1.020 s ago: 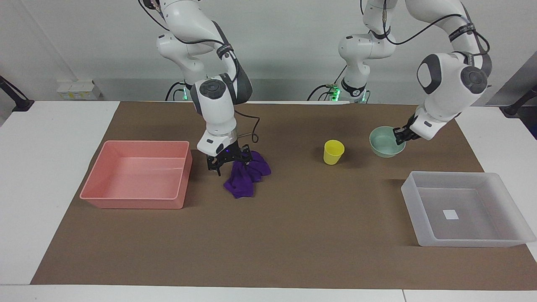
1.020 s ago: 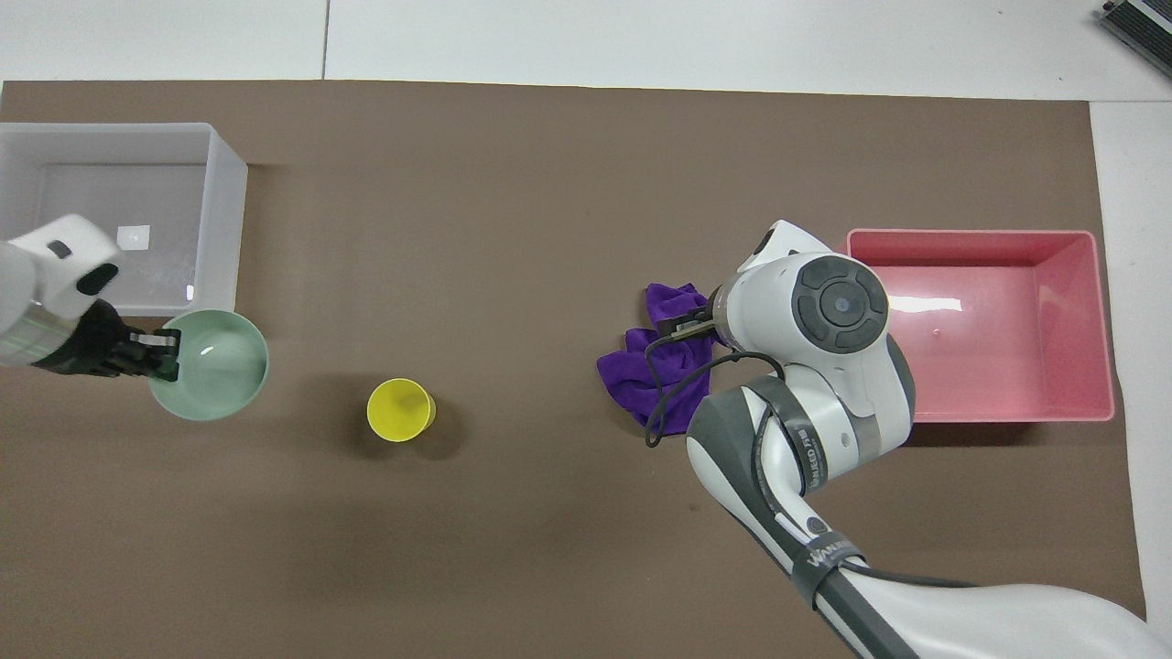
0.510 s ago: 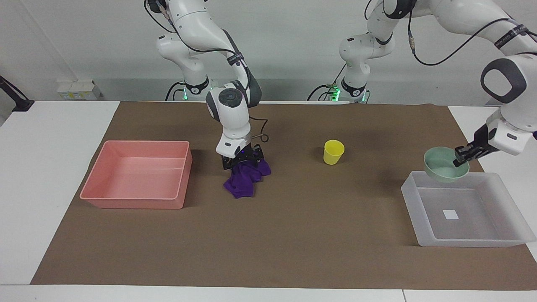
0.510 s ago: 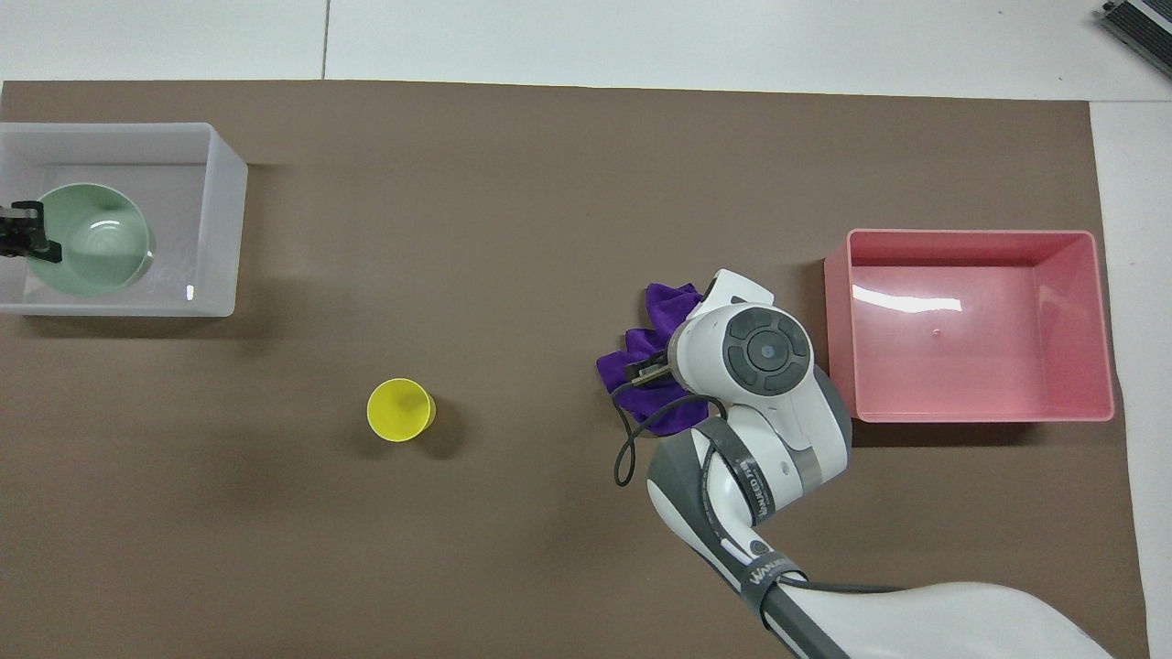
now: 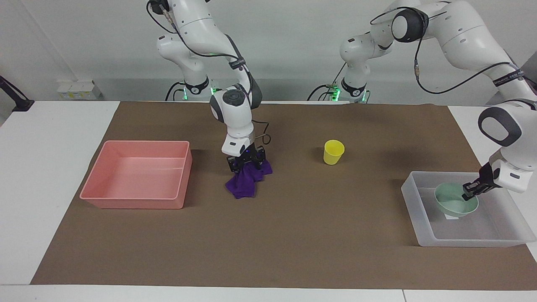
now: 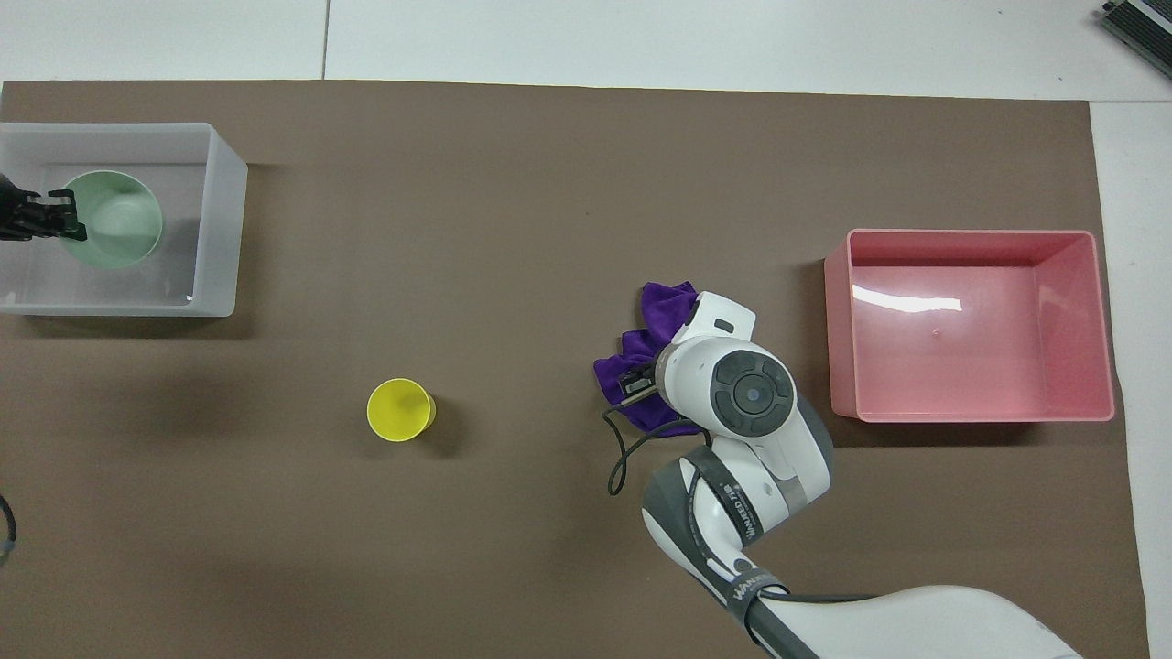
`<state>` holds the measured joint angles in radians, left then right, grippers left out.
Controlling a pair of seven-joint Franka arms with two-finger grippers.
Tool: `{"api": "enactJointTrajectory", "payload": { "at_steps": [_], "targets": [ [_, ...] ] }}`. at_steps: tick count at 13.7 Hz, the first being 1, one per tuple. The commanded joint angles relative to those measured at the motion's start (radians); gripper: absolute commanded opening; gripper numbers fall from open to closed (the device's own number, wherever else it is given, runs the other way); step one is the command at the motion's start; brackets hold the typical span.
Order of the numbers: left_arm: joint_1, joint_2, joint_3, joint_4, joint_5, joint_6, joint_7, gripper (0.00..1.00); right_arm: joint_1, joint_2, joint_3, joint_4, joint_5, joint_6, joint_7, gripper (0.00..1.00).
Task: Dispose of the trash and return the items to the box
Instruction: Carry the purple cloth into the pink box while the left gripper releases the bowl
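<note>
The mint-green bowl (image 5: 453,203) is down inside the translucent tray (image 5: 461,241), tilted over the white square. My left gripper (image 5: 469,192) is shut on the bowl's rim at the side toward the left arm's end of the table. In the overhead view this gripper (image 6: 69,227) grips the bowl (image 6: 114,220) within the tray (image 6: 220,229). The purple cloth (image 5: 243,186) lies bunched on the mat beside the pink bin. My right gripper (image 5: 247,164) is down on the cloth's top. In the overhead view the wrist hides it and part of the cloth (image 6: 664,307). The yellow cup (image 5: 333,152) stands upright mid-table (image 6: 400,410).
The empty pink bin (image 5: 132,202) stands toward the right arm's end of the table (image 6: 971,236), close to the cloth. A brown mat (image 5: 293,243) covers the table.
My left gripper carried the bowl from the mat over the tray and lowered it inside. My right gripper moved from above the cloth down onto its top; the cloth bunched slightly.
</note>
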<state>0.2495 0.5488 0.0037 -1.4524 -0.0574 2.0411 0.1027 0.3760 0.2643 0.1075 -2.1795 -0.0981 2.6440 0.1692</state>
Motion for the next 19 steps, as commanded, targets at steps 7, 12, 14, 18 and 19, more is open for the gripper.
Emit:
{"api": "enactJointTrajectory", "payload": {
  "at_steps": [7, 12, 14, 18, 19],
  "targets": [
    [-0.001, 0.053, -0.008, 0.046, -0.009, 0.047, 0.069, 1.0, -0.042, -0.129, -0.011, 0.001, -0.049, -0.106, 0.073, 0.0],
    [-0.025, -0.114, -0.019, 0.043, -0.013, -0.105, 0.054, 1.0, -0.13, -0.264, -0.009, 0.003, -0.049, -0.232, 0.082, 0.0],
    [-0.045, -0.177, -0.03, 0.032, -0.016, -0.249, 0.051, 1.0, -0.189, -0.321, -0.009, 0.001, -0.049, -0.284, 0.081, 0.0],
    [-0.142, -0.28, -0.03, -0.06, -0.06, -0.387, -0.012, 1.0, -0.313, -0.396, -0.011, 0.012, -0.048, -0.375, 0.075, 0.0],
    [-0.174, -0.315, -0.03, -0.168, -0.108, -0.357, -0.041, 1.0, -0.35, -0.402, -0.011, 0.018, -0.048, -0.384, 0.07, 0.0]
  ]
}}
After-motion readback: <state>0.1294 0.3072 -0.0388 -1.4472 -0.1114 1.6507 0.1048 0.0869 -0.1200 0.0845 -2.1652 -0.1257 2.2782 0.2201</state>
